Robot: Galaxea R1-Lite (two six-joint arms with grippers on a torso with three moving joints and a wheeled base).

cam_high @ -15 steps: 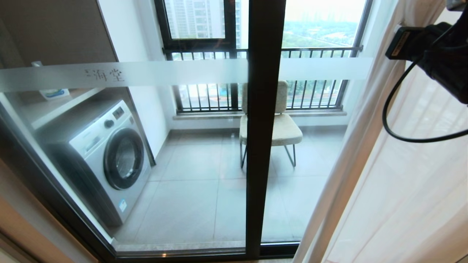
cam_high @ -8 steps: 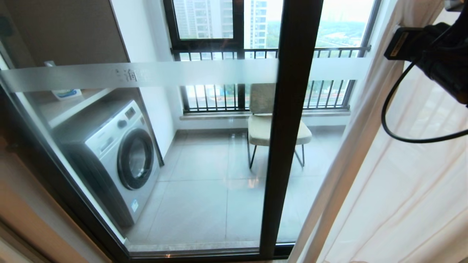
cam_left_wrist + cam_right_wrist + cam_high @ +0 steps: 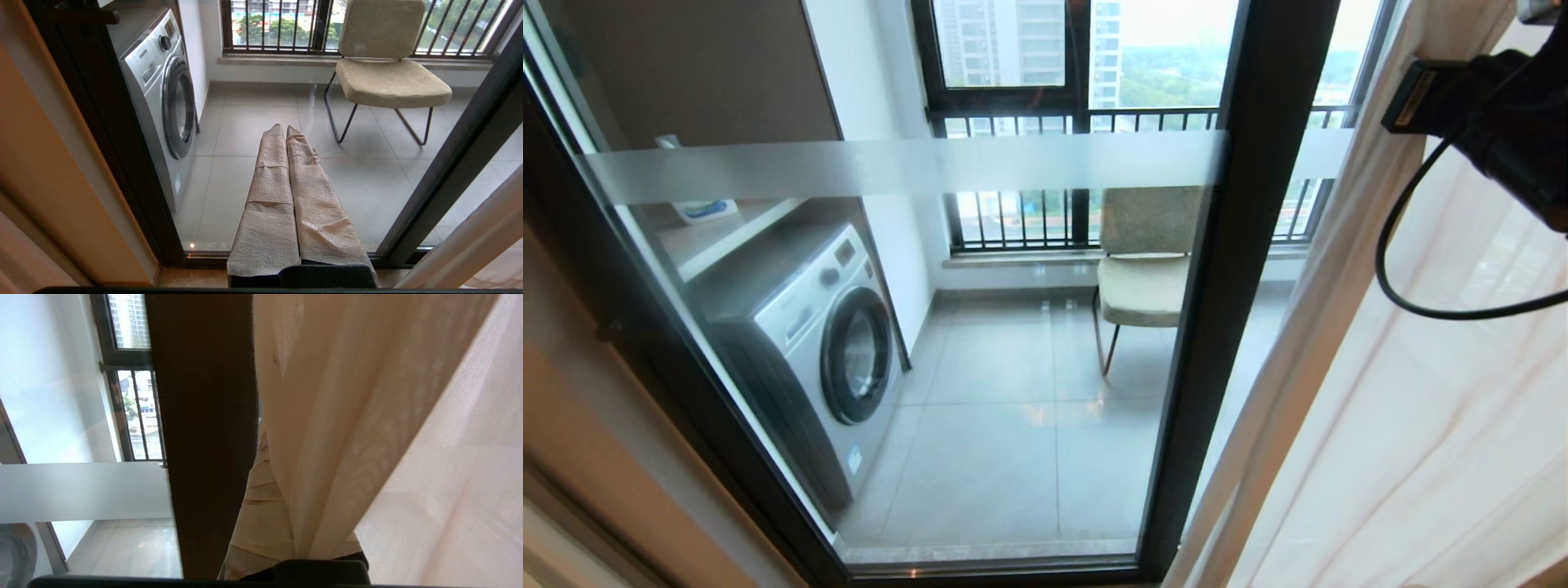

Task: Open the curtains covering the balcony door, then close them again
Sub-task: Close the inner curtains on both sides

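The curtains [image 3: 1380, 408] hang bunched at the right edge of the head view, a thicker beige fold in front of sheer white fabric. The balcony door [image 3: 1241, 286] shows bare glass, thick black frames and a frosted band [image 3: 890, 167]. My right arm [image 3: 1503, 122] is raised at the upper right against the curtain's edge. In the right wrist view my right gripper [image 3: 282, 465] is shut on a fold of the curtains [image 3: 347, 416], beside the dark door post [image 3: 204, 437]. My left gripper [image 3: 284, 130] is shut on nothing, held low and pointing at the glass.
Behind the glass stand a washing machine [image 3: 825, 359], a beige chair [image 3: 1147, 278] on thin legs and a black window with railing bars [image 3: 1029, 118]. A shelf with a bottle [image 3: 698, 208] sits above the machine. The tan wall and door jamb [image 3: 588, 425] close off the left.
The whole head view has slid: door post, chair and washing machine now sit further right, so the camera has moved left. My right arm and the held curtain keep their place in the picture.
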